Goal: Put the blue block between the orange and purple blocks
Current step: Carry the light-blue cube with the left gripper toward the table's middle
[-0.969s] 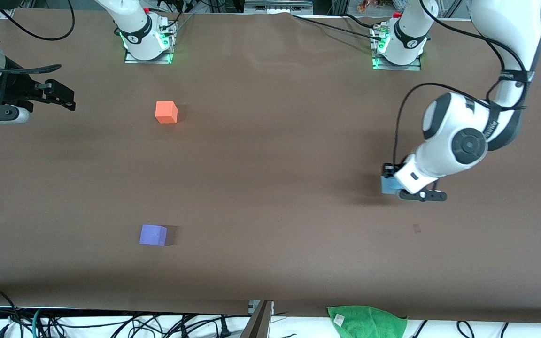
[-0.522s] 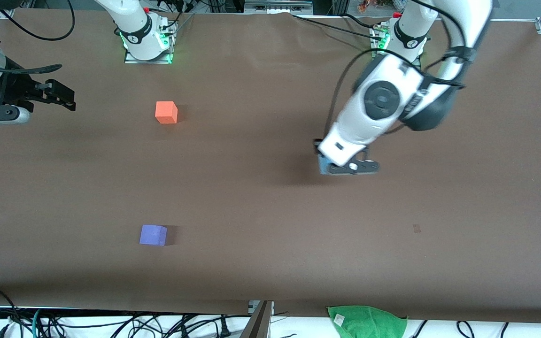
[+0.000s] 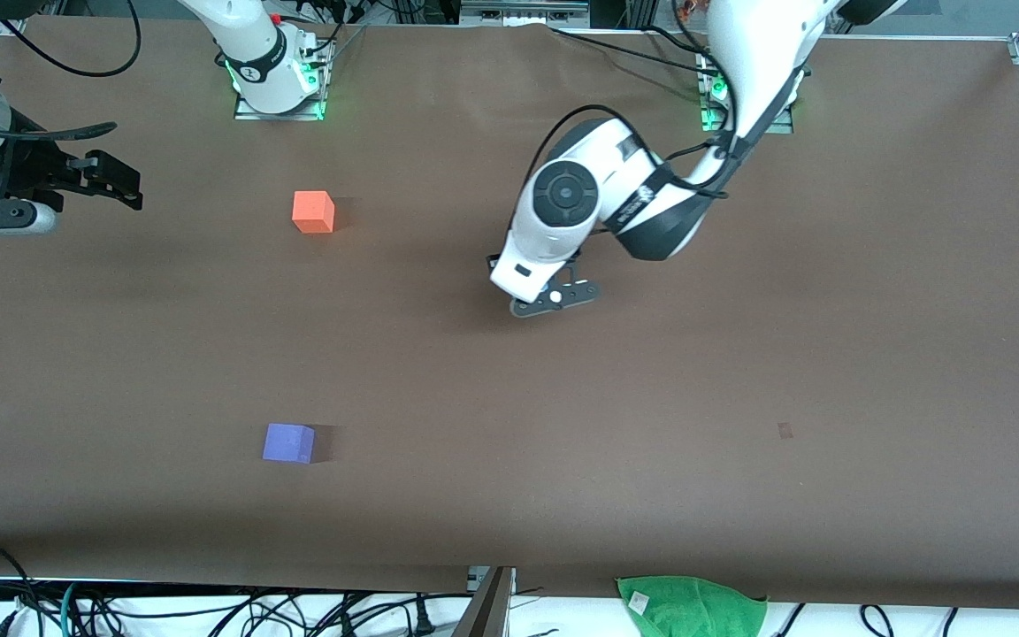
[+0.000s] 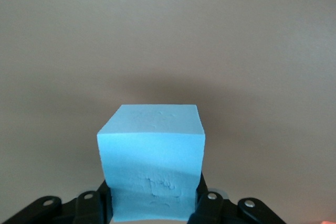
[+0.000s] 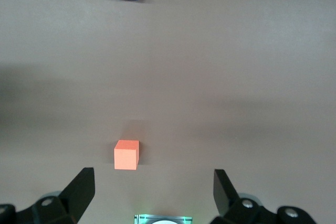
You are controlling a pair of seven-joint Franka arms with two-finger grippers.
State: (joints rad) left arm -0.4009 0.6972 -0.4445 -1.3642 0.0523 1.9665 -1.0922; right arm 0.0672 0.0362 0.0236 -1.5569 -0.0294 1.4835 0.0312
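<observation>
L gripper [image 3: 534,296] jaws clamp blue block [image 4: 151,162], prob. mid-table, hidden in front view | R gripper [image 5: 152,192] waits, jaws apart

text: I can read none | my left arm's dark elbow cover [image 3: 651,202]: white lettering, too small for me to make out | blocks and table [image 3: 739,398]: no labels, numbers or signs I can read
</observation>
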